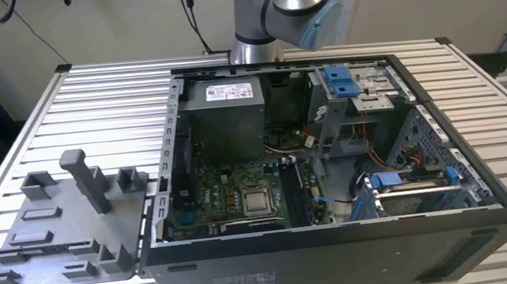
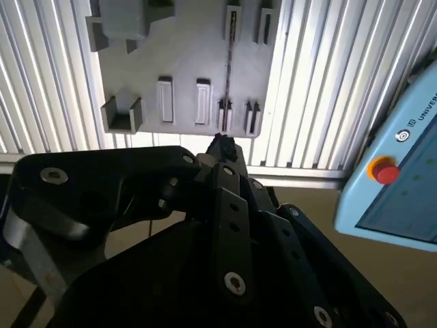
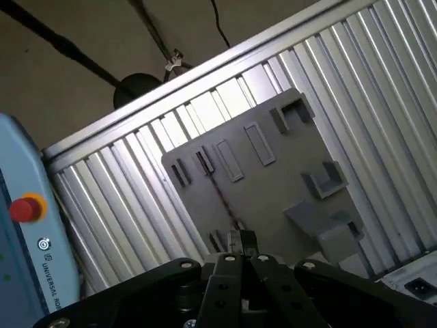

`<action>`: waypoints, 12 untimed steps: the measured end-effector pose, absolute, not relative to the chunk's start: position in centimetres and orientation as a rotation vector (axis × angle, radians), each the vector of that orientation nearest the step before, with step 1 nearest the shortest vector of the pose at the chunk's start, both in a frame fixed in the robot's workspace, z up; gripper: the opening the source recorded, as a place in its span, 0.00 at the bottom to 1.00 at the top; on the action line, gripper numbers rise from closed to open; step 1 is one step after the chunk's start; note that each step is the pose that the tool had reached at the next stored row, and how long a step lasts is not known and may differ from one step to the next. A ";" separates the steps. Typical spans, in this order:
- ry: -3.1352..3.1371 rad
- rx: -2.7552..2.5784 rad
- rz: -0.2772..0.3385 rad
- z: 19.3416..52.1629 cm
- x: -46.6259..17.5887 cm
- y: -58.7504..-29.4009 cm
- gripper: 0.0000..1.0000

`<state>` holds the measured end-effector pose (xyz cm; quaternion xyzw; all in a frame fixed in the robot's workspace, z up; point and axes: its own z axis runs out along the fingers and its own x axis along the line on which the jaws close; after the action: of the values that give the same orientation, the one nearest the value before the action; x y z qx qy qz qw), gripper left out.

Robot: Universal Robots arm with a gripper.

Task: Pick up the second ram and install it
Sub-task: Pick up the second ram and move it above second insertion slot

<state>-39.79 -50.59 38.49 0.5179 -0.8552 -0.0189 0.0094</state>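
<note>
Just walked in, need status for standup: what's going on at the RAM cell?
The arm's gripper hangs above the grey holder plate on the slatted table, roughly in line with the second ram, which stands on edge in its brackets on the plate and is not yet picked up. The open PC case sits beside the plate, motherboard exposed.

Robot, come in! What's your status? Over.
Gripper above the gray holder tray. Second ram on edge in the tray's slots, untouched. Path to it looks open.
</note>
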 end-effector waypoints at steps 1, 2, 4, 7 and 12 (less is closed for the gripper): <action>-2.656 1.641 -0.059 38.5 -39.8 -50.6 0.11; -2.641 1.665 -0.058 38.5 -39.8 -50.6 0.11; -2.610 1.712 -0.058 38.4 -39.8 -50.6 0.11; -2.561 1.781 -0.057 38.4 -39.8 -50.6 0.11; -2.475 1.897 -0.055 38.3 -39.8 -50.6 0.11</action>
<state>-39.79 -50.59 38.35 0.6081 -0.7936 -0.0178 0.0114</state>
